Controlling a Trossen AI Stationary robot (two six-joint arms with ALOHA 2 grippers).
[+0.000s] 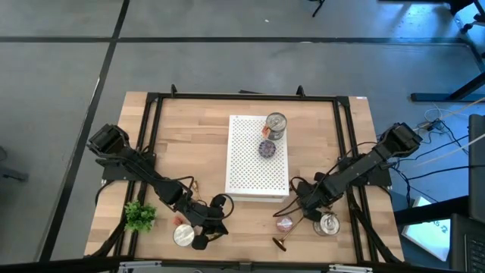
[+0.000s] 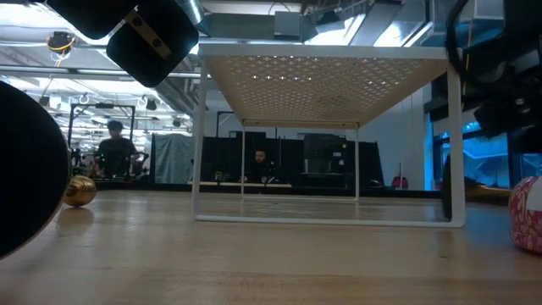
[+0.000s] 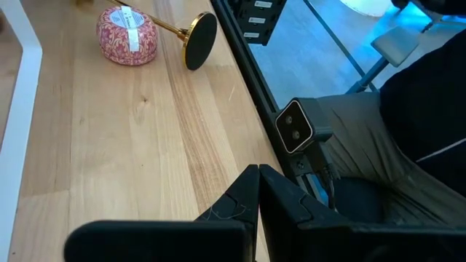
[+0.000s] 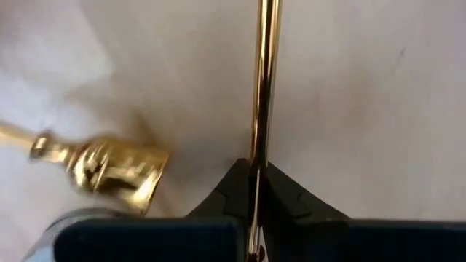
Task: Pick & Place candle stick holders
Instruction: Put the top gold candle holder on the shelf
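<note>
While the left gripper [image 1: 206, 241] is sitting pinched shut on nothing at the table's [image 1: 189, 144] front left, the right gripper [image 4: 256, 191] is clamping a thin gold stem of a holder [image 4: 263, 80], fingers [image 4: 291, 204] closed tight on it, low over the wood at front right. Another holder [image 1: 292, 231] is lying down, its round base [image 1: 280, 243] toward the front edge, right beside a pink tin [image 1: 284, 224]; left wrist view is showing the same base [image 3: 200, 41] touching the wood next to the tin [image 3: 127, 36]. Its other end [image 4: 109, 175] is lying tilted near the grip. A silver tin [image 1: 328, 224] is sitting just right of the gripper. White rack [image 1: 258, 155] is standing mid-table, carrying a silver tin [image 1: 276, 123] and a purple disc [image 1: 267, 148]. Green plant [image 1: 139, 215] and another tin [image 1: 183, 236] are sitting by the left gripper.
</note>
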